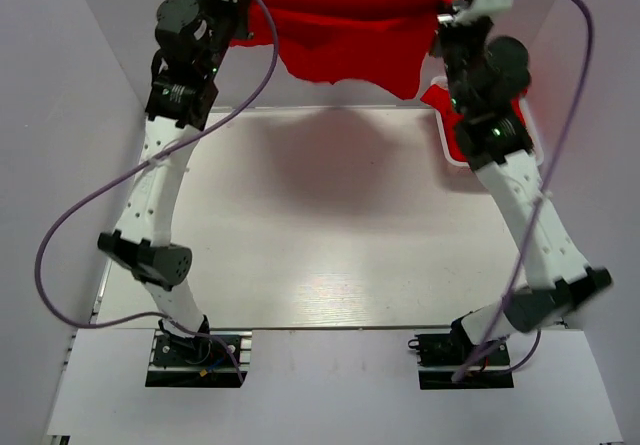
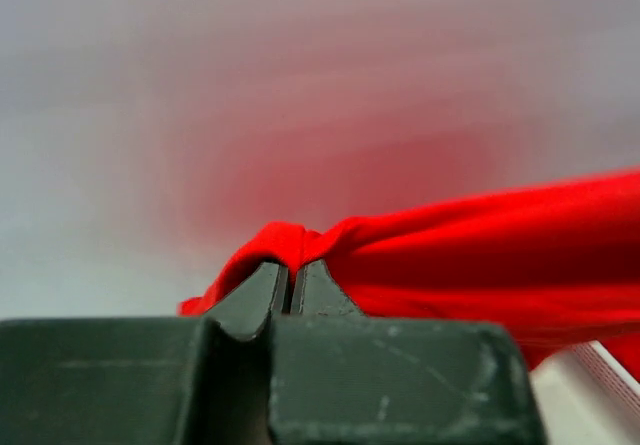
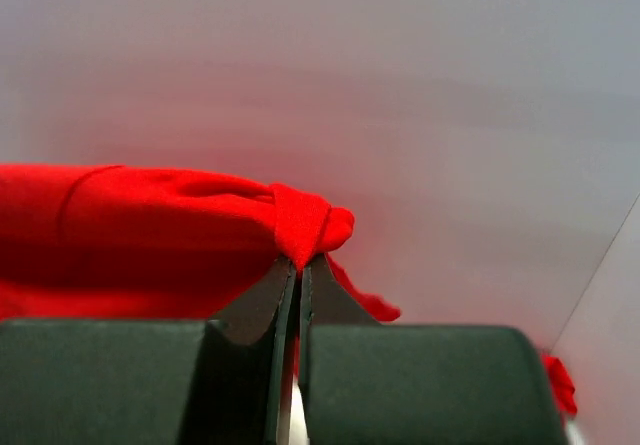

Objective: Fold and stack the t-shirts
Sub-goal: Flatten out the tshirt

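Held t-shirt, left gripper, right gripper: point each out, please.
held t-shirt [image 1: 345,30]: top external view, middle of the hanging cloth.
left gripper [image 2: 292,277]: left wrist view, between fingertips pinching cloth.
right gripper [image 3: 298,270]: right wrist view, between fingertips pinching cloth.

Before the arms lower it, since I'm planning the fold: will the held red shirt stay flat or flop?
Likely floppy: the t-shirt sags between the left gripper and right gripper. Probably light: small pinched corners carry it.

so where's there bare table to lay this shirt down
Bare: the middle of the table, between the left arm and right arm, up to the t-shirt hanging between left pincer and right pincer at the far end. Crowded only far right: the basket with more red cloth, by that arm.
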`<action>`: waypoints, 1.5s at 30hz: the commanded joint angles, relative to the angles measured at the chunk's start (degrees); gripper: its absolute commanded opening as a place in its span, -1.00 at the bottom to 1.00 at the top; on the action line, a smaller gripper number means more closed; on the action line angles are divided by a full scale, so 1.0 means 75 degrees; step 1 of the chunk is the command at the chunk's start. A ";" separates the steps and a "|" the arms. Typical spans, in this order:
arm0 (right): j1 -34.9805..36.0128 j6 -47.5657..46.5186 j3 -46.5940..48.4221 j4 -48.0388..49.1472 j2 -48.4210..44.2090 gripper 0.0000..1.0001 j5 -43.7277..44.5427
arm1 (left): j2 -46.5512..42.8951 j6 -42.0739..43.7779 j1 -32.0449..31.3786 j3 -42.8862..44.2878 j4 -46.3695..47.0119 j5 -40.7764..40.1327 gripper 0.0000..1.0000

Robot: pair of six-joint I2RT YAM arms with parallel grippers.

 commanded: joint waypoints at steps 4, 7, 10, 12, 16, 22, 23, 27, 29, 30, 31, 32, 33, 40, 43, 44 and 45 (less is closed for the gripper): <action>0.0031 0.1834 -0.3422 0.0002 -0.1833 -1.00 -0.1753 | -0.1258 -0.0425 0.0029 -0.3110 -0.0384 -0.0892 -1.00; 0.0183 0.2808 -0.5615 0.0085 -0.2059 -1.00 -0.3511 | -0.2008 -0.1152 0.0029 -0.5443 -0.0207 -0.1443 -1.00; 0.0405 0.3245 -0.6356 -0.1295 -0.1626 -1.00 -0.4870 | -0.2468 -0.2207 0.0029 -0.7342 -0.0453 -0.2030 -0.83; 0.0604 0.3292 -0.6857 -0.2128 -0.1414 -0.85 -0.5257 | -0.2749 -0.2987 0.0029 -0.8270 -0.1153 -0.2322 -0.52; 0.0792 0.2826 -0.7646 -0.2575 -0.1262 -0.17 -0.6442 | -0.2832 -0.4082 0.0029 -0.9116 -0.2349 -0.2489 1.00; 0.0792 0.2367 -0.6581 -0.3666 -0.0747 0.81 -0.6116 | -0.2668 -0.4458 0.0029 -0.8966 -0.2961 -0.2698 1.00; 0.0769 0.2367 -0.6463 -0.3678 -0.0700 0.81 -0.6104 | -0.2598 -0.4458 0.0029 -0.8871 -0.2961 -0.2699 1.00; 0.0757 0.2495 -0.5608 -0.3701 -0.0151 0.81 -0.5542 | -0.2318 -0.4190 0.0029 -0.8298 -0.2705 -0.2443 1.00; 0.0699 0.2729 -0.5152 -0.3457 0.0224 0.81 -0.4797 | -0.2072 -0.4026 0.0029 -0.8017 -0.2459 -0.2162 1.00; 0.0699 0.2800 -0.5149 -0.3455 0.0227 0.81 -0.4559 | -0.2070 -0.4025 0.0029 -0.7910 -0.2457 -0.2044 1.00; 0.0664 0.2893 -0.4685 -0.3443 0.0482 0.81 -0.3954 | -0.1815 -0.3920 0.0029 -0.7817 -0.2283 -0.1903 1.00; 0.0652 0.3126 -0.4541 -0.3327 0.0809 0.81 -0.3367 | -0.1673 -0.3792 0.0029 -0.7723 -0.2154 -0.1740 1.00; 0.0629 0.3175 -0.4319 -0.3326 0.0963 0.81 -0.2863 | -0.1521 -0.3790 0.0029 -0.7559 -0.2048 -0.1506 1.00; 0.0184 0.2871 -0.1343 -0.3853 0.3644 0.81 -0.1463 | -0.0080 -0.3521 0.0029 -0.7066 -0.1286 -0.0812 1.00; -0.0051 0.2590 -0.0475 -0.3691 0.4536 0.81 -0.1592 | 0.0494 -0.3415 0.0099 -0.6797 -0.1016 -0.0812 1.00; -0.0191 0.2462 -0.0114 -0.3550 0.4841 0.81 -0.1685 | 0.0635 -0.3415 0.0100 -0.6726 -0.1016 -0.0742 1.00; -0.0238 0.2426 -0.0040 -0.3444 0.5099 0.81 -0.1686 | 0.0753 -0.3415 0.0100 -0.6645 -0.1016 -0.0742 1.00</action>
